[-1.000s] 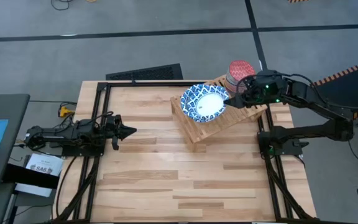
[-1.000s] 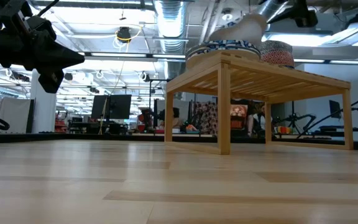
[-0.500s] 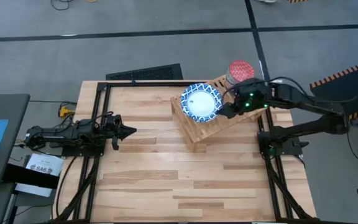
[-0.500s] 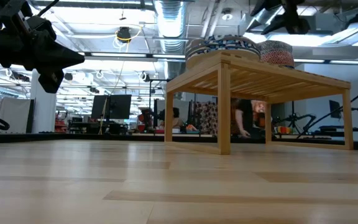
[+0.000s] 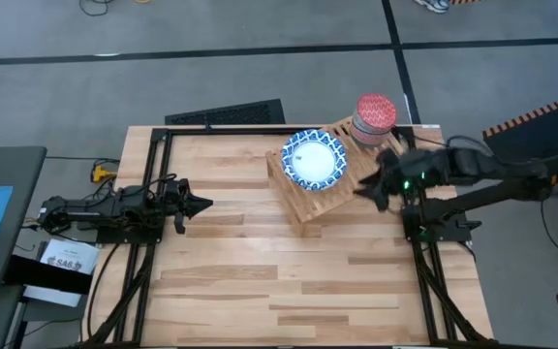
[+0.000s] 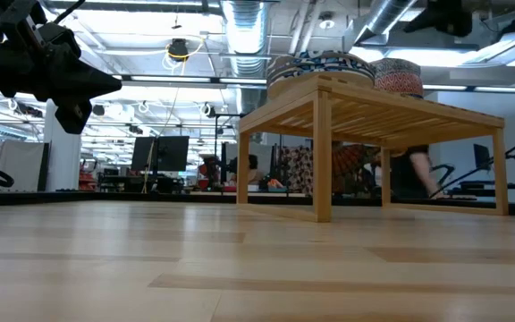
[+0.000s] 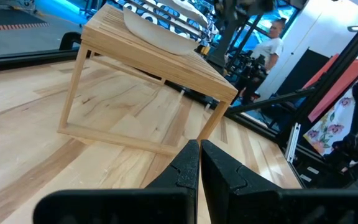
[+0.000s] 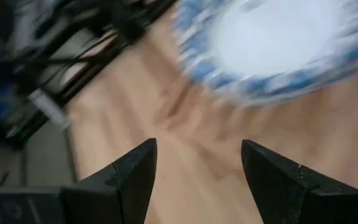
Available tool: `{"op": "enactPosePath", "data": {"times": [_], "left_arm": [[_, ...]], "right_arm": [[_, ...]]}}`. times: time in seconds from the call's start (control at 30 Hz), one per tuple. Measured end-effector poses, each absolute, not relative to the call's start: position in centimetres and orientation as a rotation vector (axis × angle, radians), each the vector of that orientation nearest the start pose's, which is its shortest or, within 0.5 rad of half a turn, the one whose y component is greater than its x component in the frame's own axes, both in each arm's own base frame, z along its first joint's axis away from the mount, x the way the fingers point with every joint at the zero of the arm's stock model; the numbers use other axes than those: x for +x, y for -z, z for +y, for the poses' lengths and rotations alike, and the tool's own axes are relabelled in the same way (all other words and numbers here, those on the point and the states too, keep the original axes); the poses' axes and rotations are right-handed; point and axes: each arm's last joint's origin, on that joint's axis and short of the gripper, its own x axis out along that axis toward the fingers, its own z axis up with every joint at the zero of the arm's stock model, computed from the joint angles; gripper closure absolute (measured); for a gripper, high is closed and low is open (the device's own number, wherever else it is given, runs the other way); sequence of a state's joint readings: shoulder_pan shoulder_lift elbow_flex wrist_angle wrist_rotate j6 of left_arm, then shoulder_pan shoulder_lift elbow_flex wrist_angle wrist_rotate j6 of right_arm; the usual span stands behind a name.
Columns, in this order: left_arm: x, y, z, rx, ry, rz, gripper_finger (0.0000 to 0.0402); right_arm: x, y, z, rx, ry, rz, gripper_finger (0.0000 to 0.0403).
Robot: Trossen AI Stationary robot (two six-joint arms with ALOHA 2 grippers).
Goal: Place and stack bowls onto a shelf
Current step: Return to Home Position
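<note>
White label lying off the left edge of the table, dark print beginning "SA6", remaining characters too small to read, no other writing legible in any view

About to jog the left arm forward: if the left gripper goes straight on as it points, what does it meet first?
Most likely the shelf: the left gripper, shut, points across bare table at its near corner leg. Nothing lies between them, as far as the high view shows.

Black, cabled left arm; black right arm, green light.
</note>
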State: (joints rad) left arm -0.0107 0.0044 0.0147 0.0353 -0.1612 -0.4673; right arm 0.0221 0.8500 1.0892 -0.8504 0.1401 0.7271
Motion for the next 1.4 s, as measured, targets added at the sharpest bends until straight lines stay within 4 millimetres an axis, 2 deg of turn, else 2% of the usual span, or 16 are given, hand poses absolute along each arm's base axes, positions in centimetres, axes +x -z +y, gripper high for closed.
{"op": "enactPosePath", "data": {"times": [0.1, 0.2, 0.33, 0.43, 0.6, 0.63, 0.87, 1.07, 1.2, 1.4], "left_arm": [[9.7, -17.2, 0.4, -0.47, -0.137, -0.08, 0.0401], [9.7, -17.2, 0.4, -0.47, -0.137, -0.079, 0.0401], [9.7, -17.2, 0.4, -0.47, -0.137, -0.08, 0.0401], [9.7, -17.2, 0.4, -0.47, -0.136, -0.08, 0.0402], [9.7, -17.2, 0.4, -0.47, -0.137, -0.08, 0.0402], [9.7, -17.2, 0.4, -0.47, -0.137, -0.08, 0.0401], [9.7, -17.2, 0.4, -0.47, -0.137, -0.08, 0.0401], [9.7, -17.2, 0.4, -0.47, -0.137, -0.08, 0.0402], [9.7, -17.2, 0.4, -0.47, -0.137, -0.08, 0.0402], [9.7, -17.2, 0.4, -0.47, -0.137, -0.08, 0.0401]], "right_arm": [[15.4, -33.9, 1.4, 0.638, 0.228, 0.531, 0.0143], [15.7, -31.7, 2.8, 0.595, 0.208, 0.489, 0.0147], [14.6, -29.6, 3.8, 0.558, 0.195, 0.455, 0.018], [13.4, -27.8, 4.1, 0.555, 0.169, 0.44, 0.0236], [12.4, -24.6, 4.3, 0.565, 0.07, 0.332, 0.0373], [12.2, -24.0, 4.2, 0.559, 0.063, 0.31, 0.0384], [10.6, -21.7, 2.8, 0.575, 0.023, 0.16, 0.0381], [9.7, -19.5, 2.5, 0.535, -0.048, 0.019, 0.0386], [9.3, -18.8, 2.5, 0.484, -0.11, -0.092, 0.0381], [9.3, -17.4, 2.5, 0.385, -0.108, -0.065, 0.0382]]}}
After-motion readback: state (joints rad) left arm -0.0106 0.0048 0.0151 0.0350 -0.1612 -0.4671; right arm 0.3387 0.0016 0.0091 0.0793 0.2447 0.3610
